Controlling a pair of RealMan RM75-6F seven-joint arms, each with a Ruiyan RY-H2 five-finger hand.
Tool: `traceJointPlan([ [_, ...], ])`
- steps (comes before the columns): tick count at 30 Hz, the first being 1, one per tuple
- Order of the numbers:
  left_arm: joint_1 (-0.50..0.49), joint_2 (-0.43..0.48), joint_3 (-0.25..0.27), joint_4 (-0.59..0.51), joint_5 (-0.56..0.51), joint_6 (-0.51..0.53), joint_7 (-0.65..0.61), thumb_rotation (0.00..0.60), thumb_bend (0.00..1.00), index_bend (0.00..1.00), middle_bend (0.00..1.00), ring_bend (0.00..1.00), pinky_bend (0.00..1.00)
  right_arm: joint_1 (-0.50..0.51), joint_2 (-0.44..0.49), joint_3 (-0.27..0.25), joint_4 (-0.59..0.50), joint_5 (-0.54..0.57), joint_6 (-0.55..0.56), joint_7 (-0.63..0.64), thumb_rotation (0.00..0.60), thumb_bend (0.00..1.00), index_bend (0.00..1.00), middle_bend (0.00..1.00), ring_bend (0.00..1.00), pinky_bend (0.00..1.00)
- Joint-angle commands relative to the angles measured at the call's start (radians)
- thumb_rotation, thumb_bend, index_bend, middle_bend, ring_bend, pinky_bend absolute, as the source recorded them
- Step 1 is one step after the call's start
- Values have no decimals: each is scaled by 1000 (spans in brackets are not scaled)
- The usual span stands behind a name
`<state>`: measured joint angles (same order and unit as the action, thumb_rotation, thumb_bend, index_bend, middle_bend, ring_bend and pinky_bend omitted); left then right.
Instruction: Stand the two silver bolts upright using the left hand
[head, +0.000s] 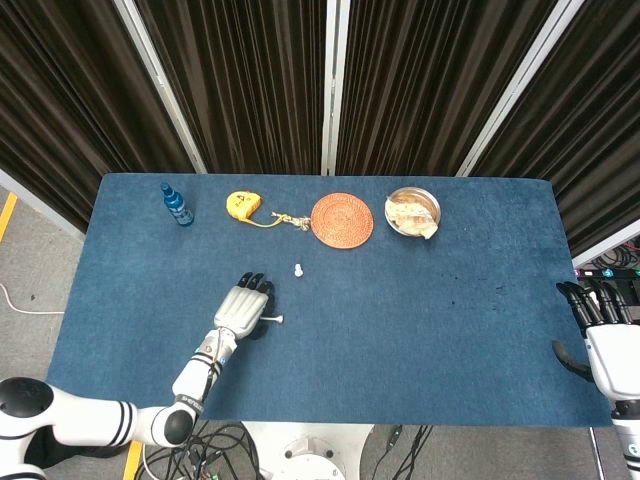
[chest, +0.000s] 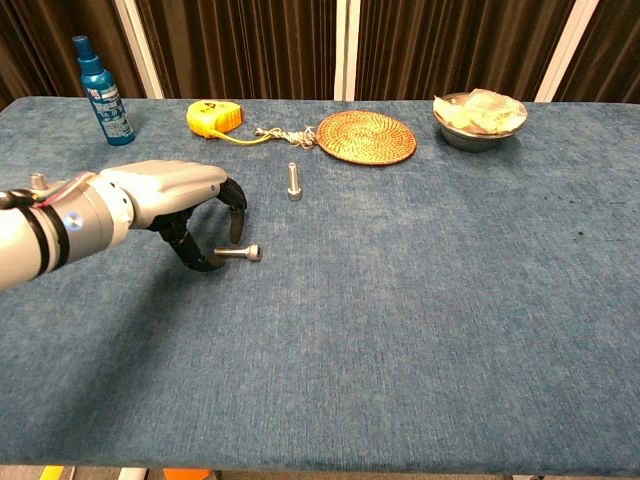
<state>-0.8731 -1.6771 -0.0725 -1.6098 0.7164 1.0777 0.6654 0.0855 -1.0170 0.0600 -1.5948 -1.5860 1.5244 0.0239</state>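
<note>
One silver bolt (chest: 293, 181) stands upright on the blue table, also seen from above as a small bolt (head: 298, 269). The second silver bolt (chest: 238, 253) lies on its side, head to the right; its head end (head: 275, 320) shows in the head view. My left hand (chest: 175, 205) hovers over the lying bolt's left end with fingers curled down around the shank, fingertips (chest: 236, 232) close to it, holding nothing. In the head view the left hand (head: 243, 309) covers at most the tip of that bolt. My right hand (head: 598, 325) hangs off the table's right edge, fingers spread.
Along the back stand a blue bottle (chest: 101, 87), a yellow tape measure (chest: 213, 116) with a cord, a woven coaster (chest: 367, 136) and a metal bowl (chest: 477, 118) with crumpled paper.
</note>
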Motion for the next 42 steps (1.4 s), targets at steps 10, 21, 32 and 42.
traceJointPlan([
  [10,29,-51,7,60,57,29,8,600,335,503,183,0,0,-5,3,-2,-8,-2,9,-7,600,188,95,141,0,8],
  [21,45,-78,-4,105,77,18,15,600,335,519,191,0,0,-8,8,-4,-17,-1,12,-16,600,188,95,141,0,8],
  [32,34,-22,-20,77,91,-9,59,600,371,560,217,0,0,-10,12,-4,-22,-3,14,-19,600,188,95,143,0,8],
  [42,-37,49,-18,18,57,0,264,600,375,559,217,0,0,-16,11,-5,-20,-3,22,-16,600,188,95,143,0,8],
])
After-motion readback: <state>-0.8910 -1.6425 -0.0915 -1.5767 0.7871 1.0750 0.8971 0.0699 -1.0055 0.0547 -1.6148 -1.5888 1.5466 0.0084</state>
